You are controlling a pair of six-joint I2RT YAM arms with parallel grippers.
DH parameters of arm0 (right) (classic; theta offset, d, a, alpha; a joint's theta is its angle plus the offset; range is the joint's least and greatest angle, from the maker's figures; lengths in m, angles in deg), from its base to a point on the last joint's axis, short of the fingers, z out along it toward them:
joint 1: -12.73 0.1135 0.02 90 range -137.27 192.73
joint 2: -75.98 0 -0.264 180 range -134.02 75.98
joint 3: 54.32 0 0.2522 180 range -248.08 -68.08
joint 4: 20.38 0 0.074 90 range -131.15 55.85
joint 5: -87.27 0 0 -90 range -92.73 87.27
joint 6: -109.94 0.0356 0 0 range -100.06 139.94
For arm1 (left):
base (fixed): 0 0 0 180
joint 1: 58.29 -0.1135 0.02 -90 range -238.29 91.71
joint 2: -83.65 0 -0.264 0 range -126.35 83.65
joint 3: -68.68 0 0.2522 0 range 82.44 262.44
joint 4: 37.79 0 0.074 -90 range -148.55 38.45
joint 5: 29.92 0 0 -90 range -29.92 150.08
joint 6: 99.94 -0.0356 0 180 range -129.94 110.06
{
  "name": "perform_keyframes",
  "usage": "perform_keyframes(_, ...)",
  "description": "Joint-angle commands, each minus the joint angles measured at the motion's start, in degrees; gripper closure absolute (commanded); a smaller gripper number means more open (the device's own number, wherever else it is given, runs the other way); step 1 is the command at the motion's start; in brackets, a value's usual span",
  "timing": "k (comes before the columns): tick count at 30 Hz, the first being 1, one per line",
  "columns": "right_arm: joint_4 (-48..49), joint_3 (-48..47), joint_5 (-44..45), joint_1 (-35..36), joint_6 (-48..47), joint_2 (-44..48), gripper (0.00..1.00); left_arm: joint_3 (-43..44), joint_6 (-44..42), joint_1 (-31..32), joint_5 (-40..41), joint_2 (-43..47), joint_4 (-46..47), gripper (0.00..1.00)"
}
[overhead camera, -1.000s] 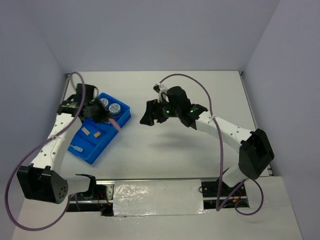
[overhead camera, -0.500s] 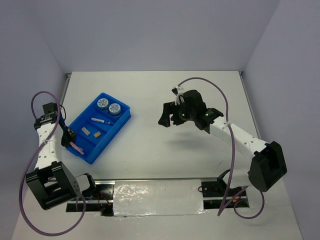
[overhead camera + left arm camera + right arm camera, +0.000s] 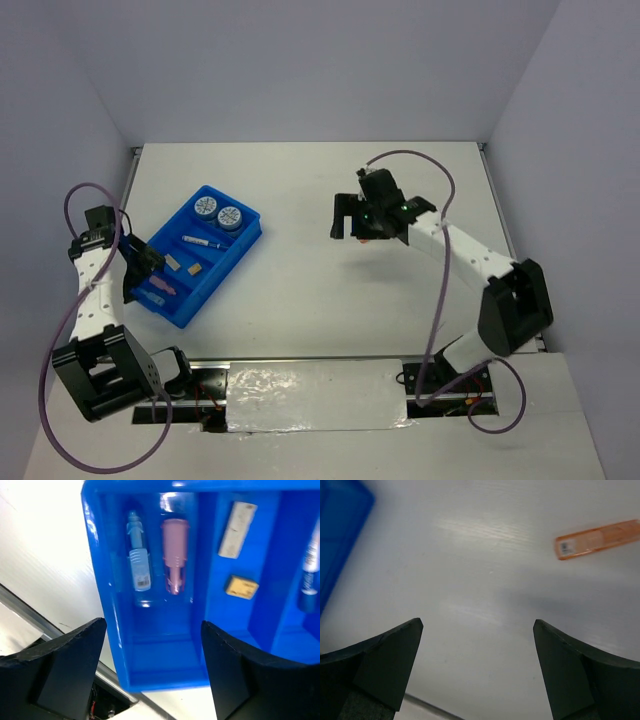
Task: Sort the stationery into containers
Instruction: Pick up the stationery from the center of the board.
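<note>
My left gripper [image 3: 152,672] is spread wide over the bright blue divided plastic tray [image 3: 95,565], pink capsule [image 3: 174,555] and light-blue capsule [image 3: 138,562] side by side inside; my right gripper [image 3: 477,665] gapes empty, orange capsule [image 3: 597,539] on white table [image 3: 470,570]

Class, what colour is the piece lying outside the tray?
The piece is orange, clearest in the right wrist view.

The pen [image 3: 311,565] runs off the left wrist view's right edge; the right wrist view shows only a corner of the blue tray [image 3: 335,530]
</note>
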Motion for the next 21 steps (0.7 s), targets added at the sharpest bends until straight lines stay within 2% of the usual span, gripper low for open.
perform_keyframes(1,-12.93,-8.33,17.47,-1.67,10.44,-8.74,0.0,6.05,-2.66,0.18,-4.19,4.12,-1.95,0.12)
perform_keyframes(3,-18.01,-14.49,23.35,-1.67,13.44,-15.05,0.0,10.09,-4.25,3.51,-4.12,4.75,-2.82,0.1)
perform_keyframes(6,-27.13,-22.66,31.52,-2.29,25.88,-22.87,0.0,15.19,-5.04,7.74,-2.54,5.01,-5.2,0.08)
perform_keyframes(9,-31.84,-27.77,33.05,-2.82,32.32,-26.86,0.0,18.28,-6.27,9.5,-3.94,5.01,-7.04,0.06)
perform_keyframes(16,-30.7,-28.23,30.51,-4.48,37.53,-33.63,0.07,16.1,-9.7,13.89,-8.33,5.53,-8.28,0.01)
perform_keyframes(18,-25.28,-25.51,28.41,-5.1,37.01,-34.16,0.13,14.26,-9.96,14.33,-8.86,7.02,-7.84,0.01)
perform_keyframes(21,-20.08,-22.43,25.42,-5.46,35.08,-34.6,0.14,13.11,-10.32,15.73,-10.62,7.91,-7.31,0.01)
